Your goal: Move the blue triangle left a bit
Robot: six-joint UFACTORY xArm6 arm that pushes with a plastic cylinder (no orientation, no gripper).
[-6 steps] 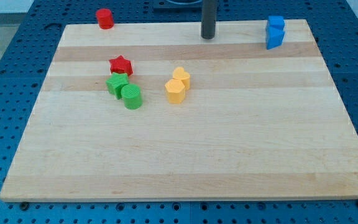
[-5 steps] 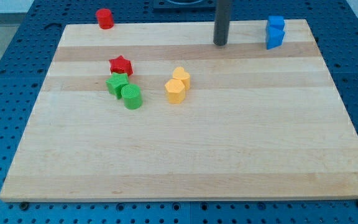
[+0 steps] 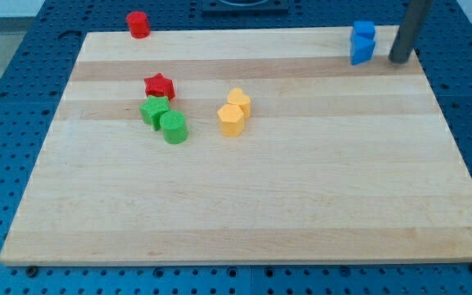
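While the dark rod stands at the far right edge of the wooden board (image 3: 244, 188), my tip (image 3: 399, 61) sits just right of the two blue blocks, apart from them and holding nothing. The blue triangle (image 3: 360, 51) lies in the far right corner, touching the blue cube (image 3: 364, 32) behind it. Well to the left are a red star (image 3: 160, 85), a green star (image 3: 154, 111), a green cylinder (image 3: 173, 128), two touching yellow blocks (image 3: 234, 112), and a red cylinder (image 3: 138, 24) at the far edge.
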